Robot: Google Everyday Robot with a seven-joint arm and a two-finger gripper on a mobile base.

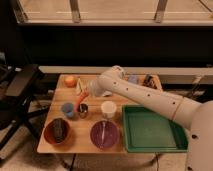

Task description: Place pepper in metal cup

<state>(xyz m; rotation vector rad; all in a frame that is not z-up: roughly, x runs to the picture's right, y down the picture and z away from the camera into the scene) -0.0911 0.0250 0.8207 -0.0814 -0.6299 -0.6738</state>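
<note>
The pepper (80,103) is slim and red-orange and hangs tip down from my gripper (83,95), which is shut on its upper end. The pepper's lower end is just above the rim of the metal cup (83,110), a small dark shiny cup near the left middle of the wooden table (80,145). My white arm (145,97) reaches in from the right, over the table's back half.
A light-blue cup (67,109) stands just left of the metal cup and a white cup (108,109) to its right. An orange fruit (70,81) lies at the back left. In front are a red bowl (57,131), a purple plate (104,134) and a green tray (152,128).
</note>
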